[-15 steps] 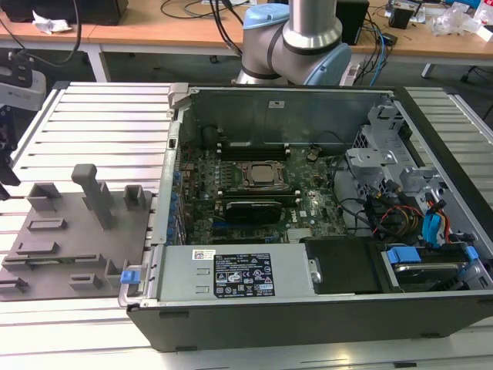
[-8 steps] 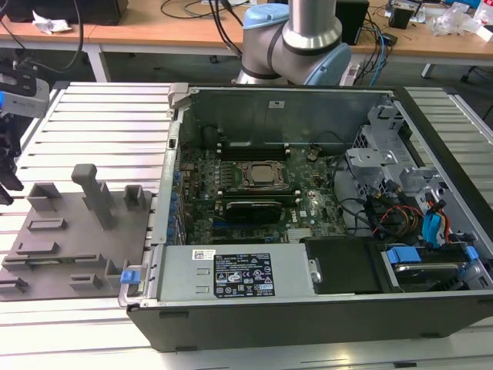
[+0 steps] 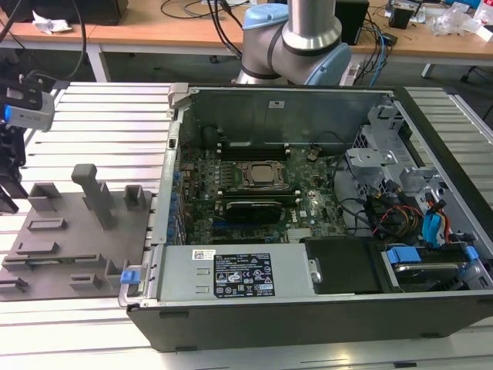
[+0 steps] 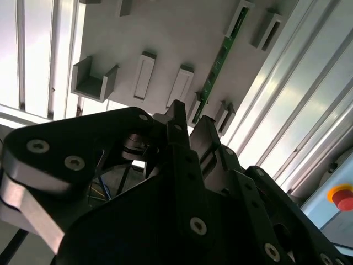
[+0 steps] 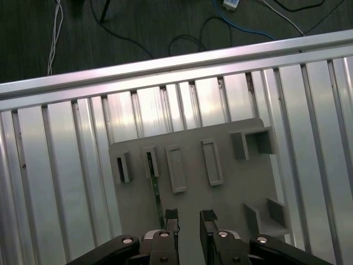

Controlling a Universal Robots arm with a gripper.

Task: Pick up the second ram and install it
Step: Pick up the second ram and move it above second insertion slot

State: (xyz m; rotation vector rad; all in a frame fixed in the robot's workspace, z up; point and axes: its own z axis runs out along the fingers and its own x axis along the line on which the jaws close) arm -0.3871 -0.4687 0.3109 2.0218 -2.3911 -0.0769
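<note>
Status: gripper [image 5: 189, 216] open, fingers apart with nothing between them, hovering over the grey holder plate [image 5: 242, 182] on the slatted aluminium worktop [image 5: 66, 165]. Task part, the second ram [image 5: 156, 190], sits on edge in its holder blocks on that plate, not picked up yet. It shows as a thin green stick in both wrist views. In the first wrist view its near end lies just beside one fingertip [image 5: 171, 218], off to the side of the gap rather than in it; contact cannot be told. Open computer case [image 3: 308, 308] stands to the exterior view's right of the plate, motherboard [image 3: 308, 208] exposed, well apart from the ram.
</note>
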